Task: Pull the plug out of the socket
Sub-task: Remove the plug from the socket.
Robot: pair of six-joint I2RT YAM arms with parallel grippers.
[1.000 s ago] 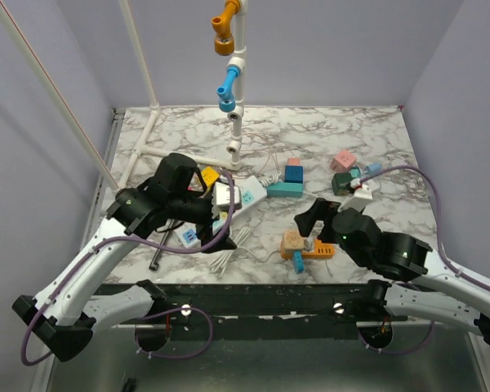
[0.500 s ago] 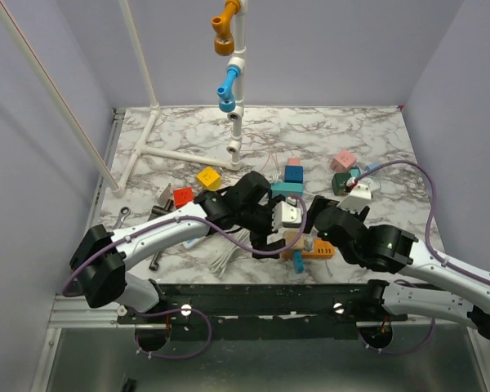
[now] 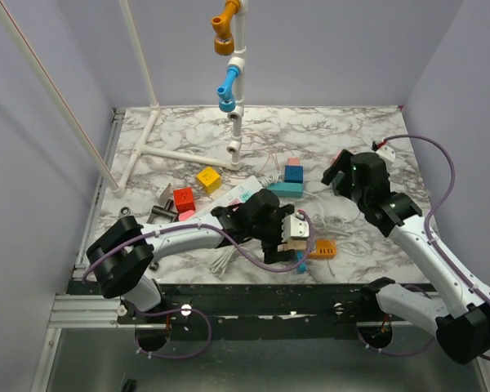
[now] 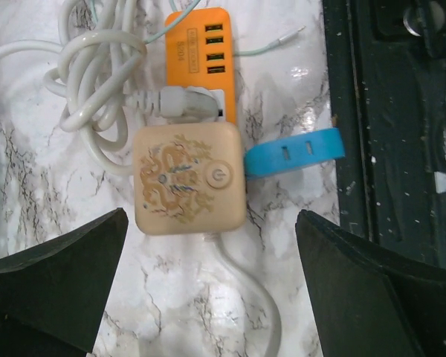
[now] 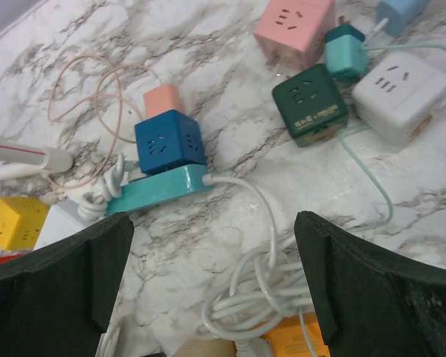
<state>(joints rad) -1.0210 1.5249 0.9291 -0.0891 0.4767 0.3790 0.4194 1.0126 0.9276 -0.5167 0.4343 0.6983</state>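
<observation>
The socket, a long white power strip, lies left of centre with its near end under my left arm; no plug shows on its visible part. My left gripper hangs open just short of a beige cube socket with a round button. A white plug with a coiled white cord lies between that cube and an orange strip. My right gripper is open above a tangle of white cord, near a teal strip that carries a blue cube.
A blue strip lies beside the beige cube, close to the table's front edge. Green, pink and white cubes sit at the right rear. Yellow and red cubes lie left. A white pipe frame stands at the back.
My left arm has come down and to the right, over the beige cube. My right arm has pulled back from the front centre to the right rear. Both grippers stayed open.
</observation>
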